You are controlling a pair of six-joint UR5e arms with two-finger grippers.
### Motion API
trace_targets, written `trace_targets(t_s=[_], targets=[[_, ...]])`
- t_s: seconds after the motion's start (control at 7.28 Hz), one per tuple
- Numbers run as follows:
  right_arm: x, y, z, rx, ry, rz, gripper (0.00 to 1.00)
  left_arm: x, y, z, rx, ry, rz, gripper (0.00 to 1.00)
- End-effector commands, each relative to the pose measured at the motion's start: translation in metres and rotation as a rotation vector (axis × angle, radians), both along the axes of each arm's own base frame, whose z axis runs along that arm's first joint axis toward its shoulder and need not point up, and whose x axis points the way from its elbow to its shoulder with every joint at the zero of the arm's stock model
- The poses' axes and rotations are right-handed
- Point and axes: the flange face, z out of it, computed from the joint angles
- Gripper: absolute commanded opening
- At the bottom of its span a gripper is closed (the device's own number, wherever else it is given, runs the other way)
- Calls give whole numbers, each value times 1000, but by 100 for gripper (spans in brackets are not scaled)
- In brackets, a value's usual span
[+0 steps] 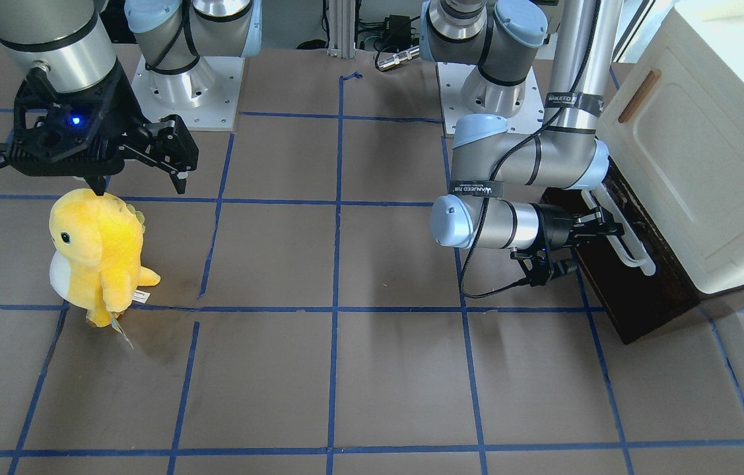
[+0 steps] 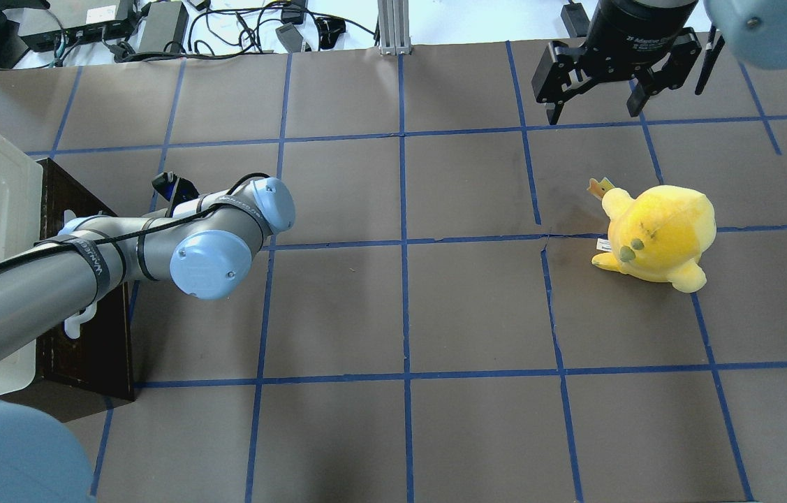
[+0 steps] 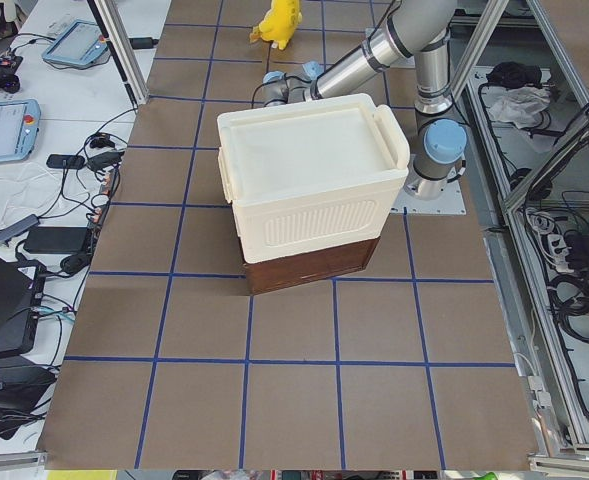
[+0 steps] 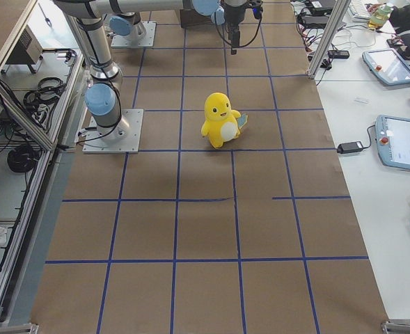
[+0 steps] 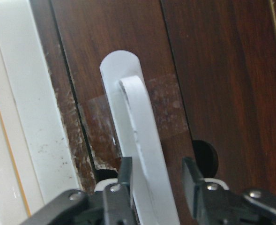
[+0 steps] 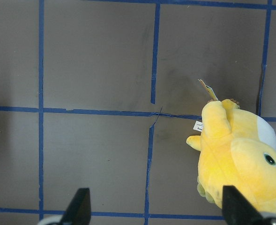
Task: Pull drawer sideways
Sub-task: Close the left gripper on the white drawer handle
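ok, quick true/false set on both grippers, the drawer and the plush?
1. The left gripper straddles the white handle of the drawer. True.
2. The right gripper holds the yellow plush. False: it hangs open and empty, clear of the plush.
3. The plush lies on its side. False: it stands upright on the table.
4. The cream cabinet sits above the drawer. True.

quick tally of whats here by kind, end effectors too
drawer: 1
cabinet: 1
plush: 1
end effectors: 2 (left end effector, right end effector)
total: 5
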Motion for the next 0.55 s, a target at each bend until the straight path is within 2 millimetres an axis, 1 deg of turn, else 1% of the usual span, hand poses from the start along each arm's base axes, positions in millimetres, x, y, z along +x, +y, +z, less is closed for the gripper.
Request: trace_targets(t_s=[0.0,0.14,0.41], targets=[[0,0,0,0,0,2,100,0,0,0,1,0,0,30],[0,0,0,0,0,0,100,0,0,0,0,0,0,27],[0,0,0,0,0,0,100,0,-1,1,-2,0,0,25]])
